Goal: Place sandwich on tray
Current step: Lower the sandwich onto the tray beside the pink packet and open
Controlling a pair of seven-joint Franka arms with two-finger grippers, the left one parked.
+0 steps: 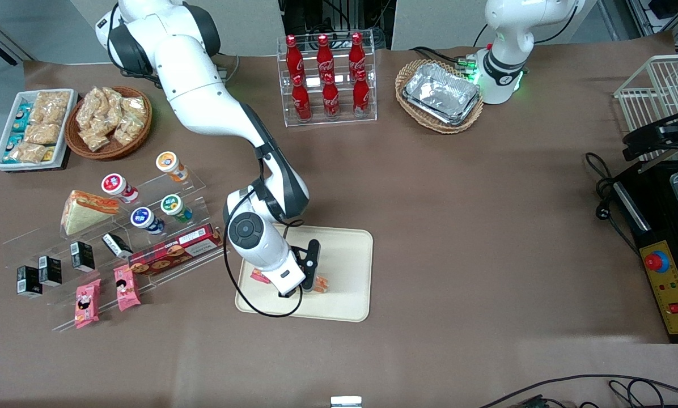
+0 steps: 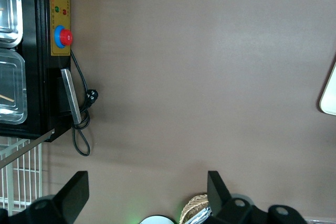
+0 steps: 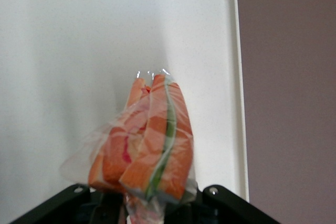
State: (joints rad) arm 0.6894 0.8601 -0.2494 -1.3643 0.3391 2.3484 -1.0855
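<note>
While the gripper (image 1: 310, 277) holds it, the sandwich (image 3: 149, 142) hangs over the tray (image 1: 347, 255). Its fingers are pressed on the wrapped end of the sandwich. You can see orange and red filling and a thin green strip through the clear wrap. From the front, only small orange bits of the sandwich (image 1: 321, 283) peek out from under the gripper. It is above the part of the tray that is nearer the front camera. You cannot tell if the sandwich touches the tray or not.

The tray is cream and flat, with round corners and a low rim (image 3: 239, 103). It sits on the brown table (image 1: 458, 215).

A second sandwich (image 1: 84, 209) sits on a clear shelf (image 1: 163, 187) toward the working arm's end of the table. Little round cups (image 1: 146, 218) with colored lids lie on that shelf too. A long red box (image 1: 174, 252) and small black boxes (image 1: 50, 271) are there as well. Two pink snack packs (image 1: 106, 297) lie at the shelf's edge nearest the front camera.

Farther from the front camera are a brown basket of snack bags (image 1: 109, 122) and a white bin of snacks (image 1: 33, 127). Red bottles (image 1: 327, 76) stand in a clear rack. Silver foil trays (image 1: 441, 93) rest in another basket.
</note>
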